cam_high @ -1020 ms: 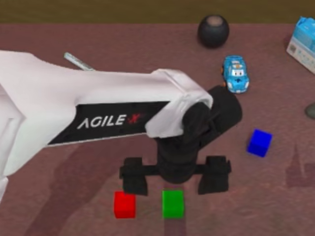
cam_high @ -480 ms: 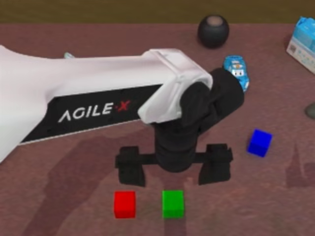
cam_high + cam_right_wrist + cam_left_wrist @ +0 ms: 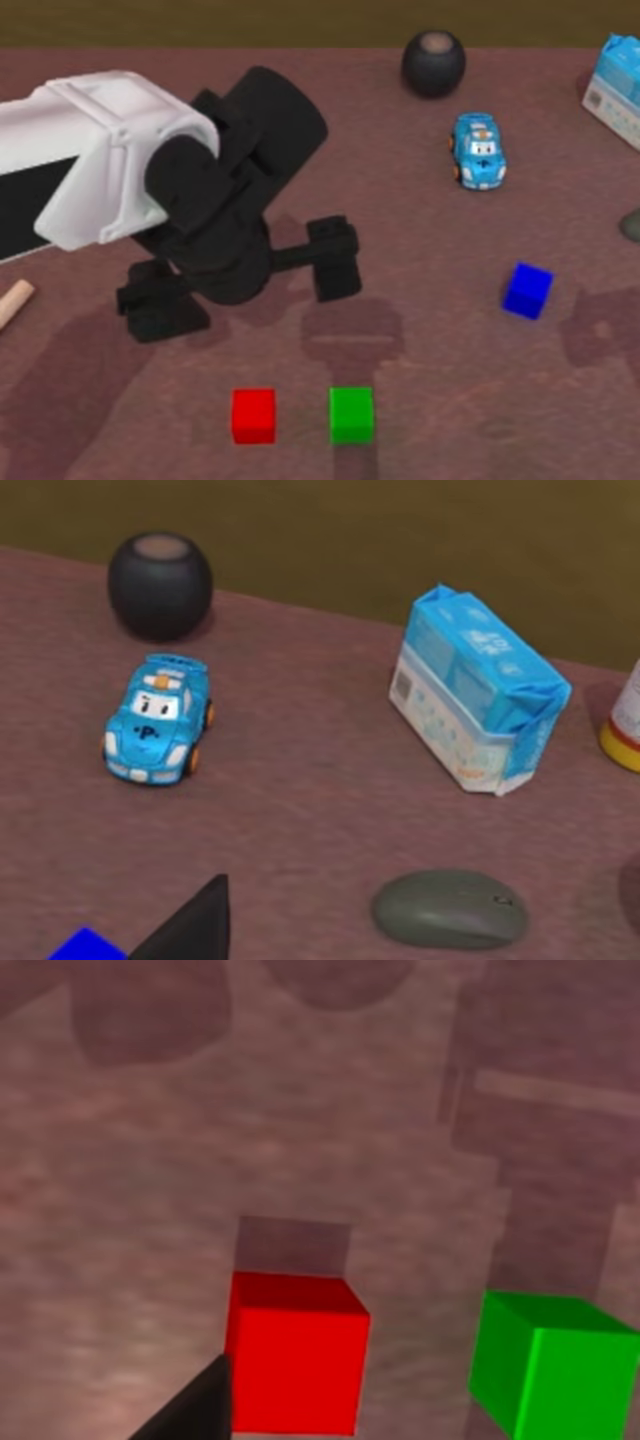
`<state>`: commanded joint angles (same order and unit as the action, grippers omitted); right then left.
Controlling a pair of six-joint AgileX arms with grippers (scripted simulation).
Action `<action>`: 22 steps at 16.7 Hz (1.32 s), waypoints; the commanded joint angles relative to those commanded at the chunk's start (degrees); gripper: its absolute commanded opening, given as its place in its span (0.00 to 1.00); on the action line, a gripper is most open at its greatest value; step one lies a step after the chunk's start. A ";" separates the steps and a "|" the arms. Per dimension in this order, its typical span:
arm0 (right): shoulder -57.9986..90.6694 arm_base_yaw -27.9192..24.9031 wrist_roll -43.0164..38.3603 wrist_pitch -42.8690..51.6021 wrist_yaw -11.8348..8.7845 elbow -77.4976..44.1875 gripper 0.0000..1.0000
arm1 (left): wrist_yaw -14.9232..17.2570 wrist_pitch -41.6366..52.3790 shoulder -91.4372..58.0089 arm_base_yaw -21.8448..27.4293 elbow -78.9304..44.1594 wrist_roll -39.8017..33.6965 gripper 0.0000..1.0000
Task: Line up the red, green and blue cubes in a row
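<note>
The left gripper (image 3: pixel 245 280) hangs above the desk (image 3: pixel 450 400) with its fingers spread wide and holding nothing. The red cube (image 3: pixel 253 415) and the green cube (image 3: pixel 351 414) lie side by side near the front edge, with a small gap between them. The blue cube (image 3: pixel 527 290) lies apart on the right, below the toy car (image 3: pixel 478 150). For the right gripper (image 3: pixel 190 925), I cannot tell its state.
</note>
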<state>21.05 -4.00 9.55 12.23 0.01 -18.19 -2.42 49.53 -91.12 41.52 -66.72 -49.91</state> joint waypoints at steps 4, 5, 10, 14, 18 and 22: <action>22.69 -3.63 8.69 11.54 -0.01 -15.93 1.00 | 0.06 -10.41 21.81 -10.39 16.90 6.96 1.00; 29.11 -4.59 10.98 14.66 -0.01 -20.07 1.00 | 0.13 -13.23 27.77 -13.20 21.62 9.34 1.00; 59.86 -9.17 22.05 29.89 0.03 -39.96 1.00 | 0.66 -27.43 56.51 -26.80 44.42 23.70 1.00; 78.03 -12.24 29.46 39.70 0.05 -53.84 1.00 | 1.37 -37.86 74.64 -35.33 57.54 35.92 1.00; 90.43 -14.37 34.61 45.93 0.06 -63.99 1.00 | 2.10 -46.02 86.24 -40.72 64.53 45.78 1.00; 94.80 -15.15 36.51 48.03 0.08 -67.92 1.00 | 2.42 -49.53 91.12 -42.66 66.72 49.91 1.00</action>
<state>115.85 -19.15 46.07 60.26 0.09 -86.11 0.00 0.00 0.00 -1.15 0.00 0.00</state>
